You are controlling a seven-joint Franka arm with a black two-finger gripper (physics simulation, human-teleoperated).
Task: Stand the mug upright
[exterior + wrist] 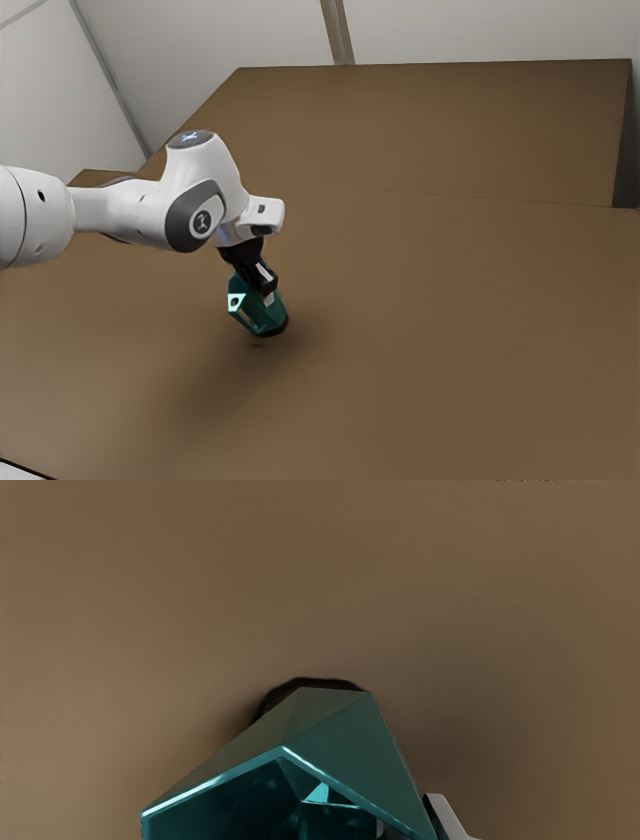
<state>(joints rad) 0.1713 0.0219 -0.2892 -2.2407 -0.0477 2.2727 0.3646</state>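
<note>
Exterior view: the mug hangs tilted just over the counter, left of centre, its wall grasped between the jaws; that hold presumably leaves the base free to meet the counter flat once levelled.

both views down at mug

The glossy, faceted teal mug has paler edges; the broad tabletop is brown, the jointed arm white and grey.

A brown table; pale walls beyond it; a brownish strip on one wall.
</note>
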